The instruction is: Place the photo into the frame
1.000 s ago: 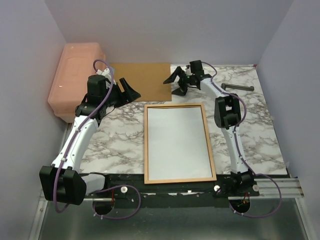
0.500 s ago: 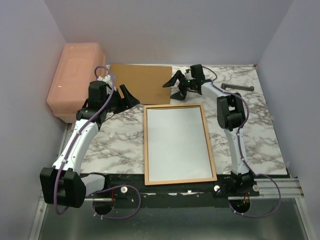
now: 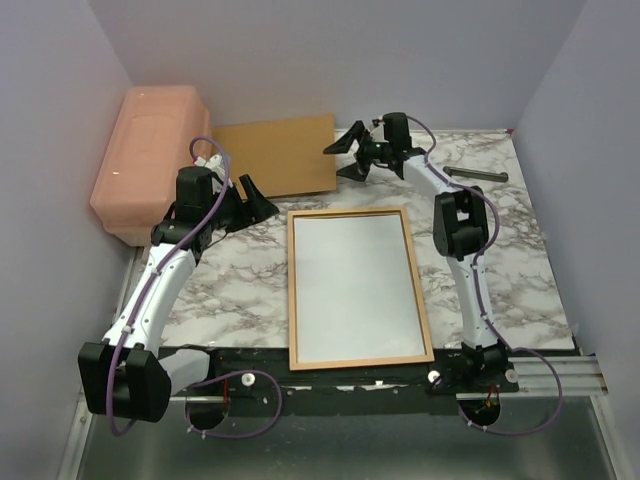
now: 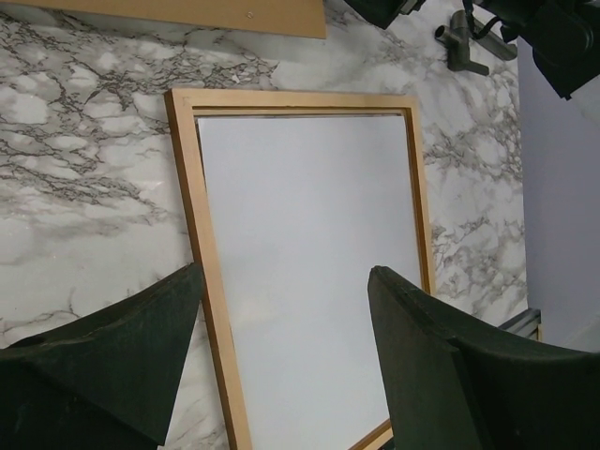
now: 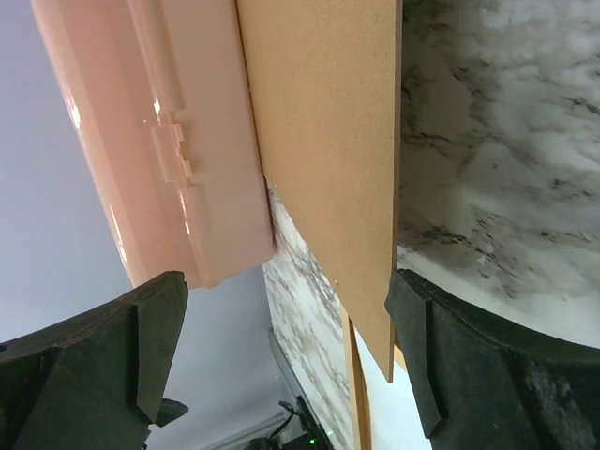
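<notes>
The frame (image 3: 291,290) lies flat on the bench (image 3: 230,290). Its long axis runs from the arms' bases toward the far wall. A pale blank sheet fills its opening. No colour print shows in any view, so I cannot tell whether that sheet is the photo face down or only glazing.

The left fingers (image 4: 441,366) stand apart with nothing between them. The frame sits below and ahead of them, and its sheet and left side fill the gap between them in the wrist view. Its far left corner is the part nearest them.

The right fingers (image 5: 94,366) are spread wide and empty, poised past the frame's far short edge. The brown backing board (image 3: 275,155) lies between them in their own view, its straight edge close to one finger and its far side against the pink box (image 3: 145,150).

By my reading, the right arm is better placed for the board and the left for the frame's far end. A grasp there would likely need the fingers turned across that narrow border.
</notes>
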